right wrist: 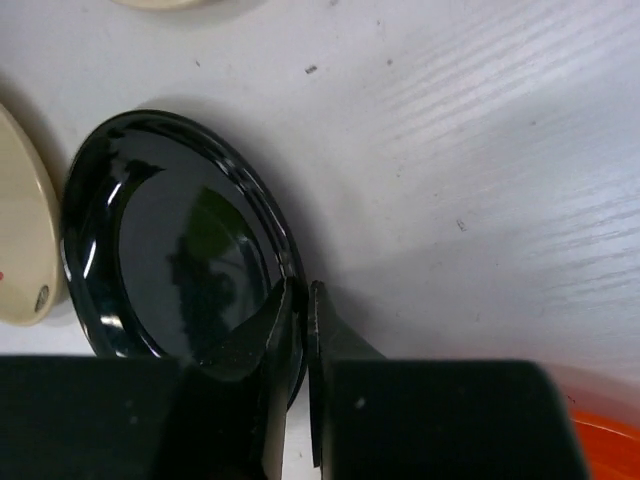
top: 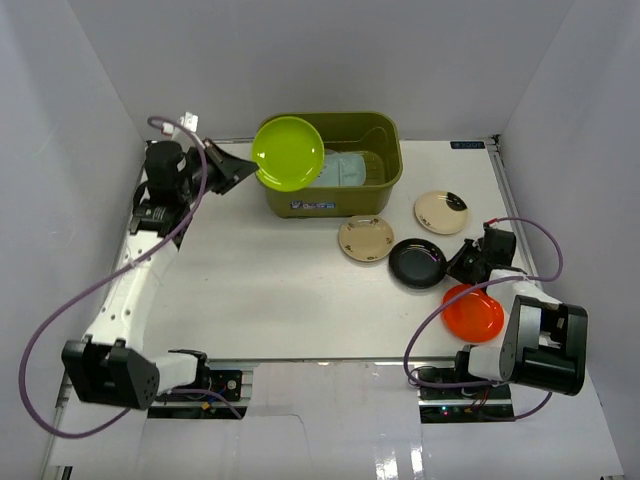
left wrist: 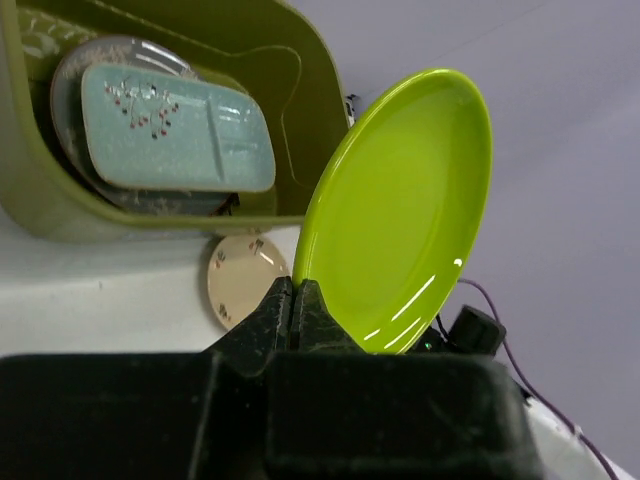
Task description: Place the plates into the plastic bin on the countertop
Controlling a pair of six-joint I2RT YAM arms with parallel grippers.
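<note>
The lime green plate [top: 288,152] is held up on edge over the near-left corner of the plastic bin [top: 385,135], in the upper middle of the top view. The left hand [left wrist: 295,305] is pinched narrow on its lower rim. The plate hides that corner of the bin and part of what lies inside.

In the bin the pale mint rectangular plate [left wrist: 175,135] lies on the grey patterned plate [left wrist: 100,60], of which only an arc and a dark edge show. The blue label [top: 312,206] on the bin's front carries print too small to read.

To the right of the bin on the table [top: 260,290] lie two small cream plates, one [top: 365,238] just below the bin and one [top: 441,212] further right. The black plate [top: 417,262] sits below and between them. The right hand [right wrist: 303,320] is closed narrow on its right rim, its body hiding the plate's lower edge in the right wrist view. The orange plate [top: 473,312] lies at lower right, partly covered by the right arm.

A small blue tag [top: 466,145] at the table's far right edge has writing that cannot be read.
</note>
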